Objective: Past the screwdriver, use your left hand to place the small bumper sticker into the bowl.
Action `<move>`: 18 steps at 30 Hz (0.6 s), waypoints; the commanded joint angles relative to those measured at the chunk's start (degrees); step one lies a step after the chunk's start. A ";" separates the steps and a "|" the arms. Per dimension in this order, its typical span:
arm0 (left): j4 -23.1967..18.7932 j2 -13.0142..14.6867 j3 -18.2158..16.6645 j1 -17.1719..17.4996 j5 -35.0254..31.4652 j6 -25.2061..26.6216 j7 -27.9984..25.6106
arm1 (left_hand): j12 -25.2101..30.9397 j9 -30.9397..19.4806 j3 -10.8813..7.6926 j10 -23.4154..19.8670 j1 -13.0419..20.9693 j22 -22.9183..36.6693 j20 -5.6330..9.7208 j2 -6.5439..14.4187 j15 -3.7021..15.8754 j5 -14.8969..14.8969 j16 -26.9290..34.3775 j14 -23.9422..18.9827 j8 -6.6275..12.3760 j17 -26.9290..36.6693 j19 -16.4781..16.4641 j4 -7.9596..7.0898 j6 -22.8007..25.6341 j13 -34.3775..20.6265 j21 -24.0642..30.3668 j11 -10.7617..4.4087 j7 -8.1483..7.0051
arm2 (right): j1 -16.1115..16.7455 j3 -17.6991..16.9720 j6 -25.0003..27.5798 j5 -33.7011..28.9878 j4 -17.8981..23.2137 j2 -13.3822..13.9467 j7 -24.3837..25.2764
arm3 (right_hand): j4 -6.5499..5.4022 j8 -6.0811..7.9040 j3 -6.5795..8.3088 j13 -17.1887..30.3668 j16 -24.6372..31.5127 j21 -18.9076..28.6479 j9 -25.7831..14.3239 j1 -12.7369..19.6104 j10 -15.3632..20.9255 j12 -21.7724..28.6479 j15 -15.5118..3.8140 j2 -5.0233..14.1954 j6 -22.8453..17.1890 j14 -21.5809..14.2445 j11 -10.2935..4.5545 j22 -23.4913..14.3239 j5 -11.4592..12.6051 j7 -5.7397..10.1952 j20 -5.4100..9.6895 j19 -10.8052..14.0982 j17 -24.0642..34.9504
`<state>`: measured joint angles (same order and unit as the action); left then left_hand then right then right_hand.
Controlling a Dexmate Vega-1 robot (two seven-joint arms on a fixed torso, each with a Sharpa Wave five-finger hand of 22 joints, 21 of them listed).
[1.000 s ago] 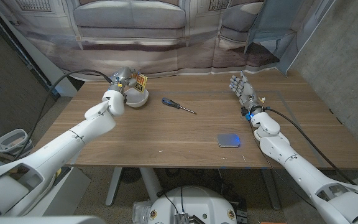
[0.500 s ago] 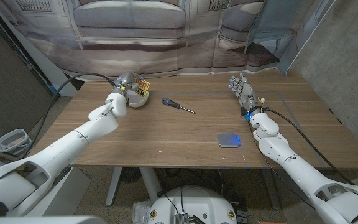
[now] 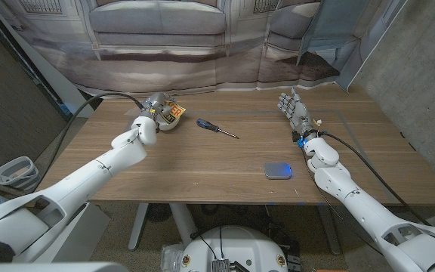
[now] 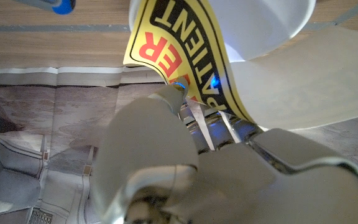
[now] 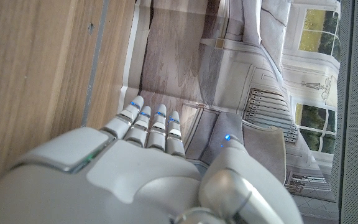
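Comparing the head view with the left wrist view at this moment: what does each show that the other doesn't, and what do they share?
Head view alone: the screwdriver's shaft, a blue tin and the right hand, open, at the table's right side. Left wrist view alone: the sticker's print close up, red and black letters on yellow. Shared: the screwdriver's handle end, and the left hand holding the sticker over the white bowl.

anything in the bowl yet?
Sticker sits over the bowl, still held by the left hand. Hand and sticker cover most of the bowl's inside, so can't tell.
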<state>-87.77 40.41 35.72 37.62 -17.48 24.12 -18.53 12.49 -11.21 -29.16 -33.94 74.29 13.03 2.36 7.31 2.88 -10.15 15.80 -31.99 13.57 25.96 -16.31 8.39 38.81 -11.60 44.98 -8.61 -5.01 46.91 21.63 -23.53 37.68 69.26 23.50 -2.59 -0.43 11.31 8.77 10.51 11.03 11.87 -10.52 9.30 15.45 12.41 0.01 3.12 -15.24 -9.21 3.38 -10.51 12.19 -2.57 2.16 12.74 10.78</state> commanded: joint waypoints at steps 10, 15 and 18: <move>0.08 -0.78 2.06 -0.50 -1.57 3.79 0.44 | -0.17 -0.07 0.39 -0.38 -0.01 -0.12 2.37 -0.62 7.23 0.01 -0.01 -0.33 0.03 0.41 0.62 -0.02 0.49 -0.17 0.82 0.04 -0.05 | 0.10 -0.06 0.28 0.29 0.16 0.38 -0.62 | 0.16 -0.08 -0.17 0.24 0.00 -0.07 -0.24 0.15 0.32 -0.09 0.19 0.69 -0.15 -0.42 -0.29 -0.23 0.08 -0.19 1.38 0.44 0.29; 1.17 -1.35 2.40 -0.98 -1.17 3.66 1.02 | -0.21 -0.08 0.36 -0.37 0.07 -0.16 2.36 -0.58 7.21 -0.01 -0.01 -0.40 0.06 0.47 0.68 0.03 0.66 -0.18 1.00 0.15 -0.10 | 0.48 -0.11 0.34 0.26 0.53 0.65 -0.55 | 0.17 -0.08 -0.17 0.24 -0.01 -0.07 -0.24 0.17 0.35 -0.08 0.18 0.70 -0.15 -0.40 -0.21 -0.23 0.08 -0.22 1.39 0.44 0.29; 1.74 -1.61 2.78 -1.27 -1.19 3.62 1.23 | -0.20 -0.08 0.31 -0.44 0.19 -0.19 2.39 -0.51 7.26 -0.03 -0.04 -0.35 0.03 0.53 0.76 0.08 0.67 -0.18 1.13 0.34 -0.11 | 0.79 -0.21 0.60 0.47 0.76 0.70 -0.34 | 0.17 -0.08 -0.18 0.24 -0.02 -0.07 -0.24 0.17 0.33 -0.08 0.19 0.70 -0.15 -0.39 -0.29 -0.23 0.08 -0.20 1.40 0.44 0.29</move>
<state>-87.62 39.80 37.28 37.32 -18.38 26.91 -18.02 12.28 -11.21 -28.92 -33.94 74.06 12.76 2.37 7.08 2.88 -10.15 15.80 -31.99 13.57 26.18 -15.71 8.16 39.03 -11.60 45.58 -8.60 -5.23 47.10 21.60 -23.42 37.86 69.50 23.88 -3.07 -0.43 11.31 8.77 10.51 11.03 11.87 -10.52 9.30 15.45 12.41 0.01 3.12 -15.24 -9.21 3.38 -10.51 12.19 -2.57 2.16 12.74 10.78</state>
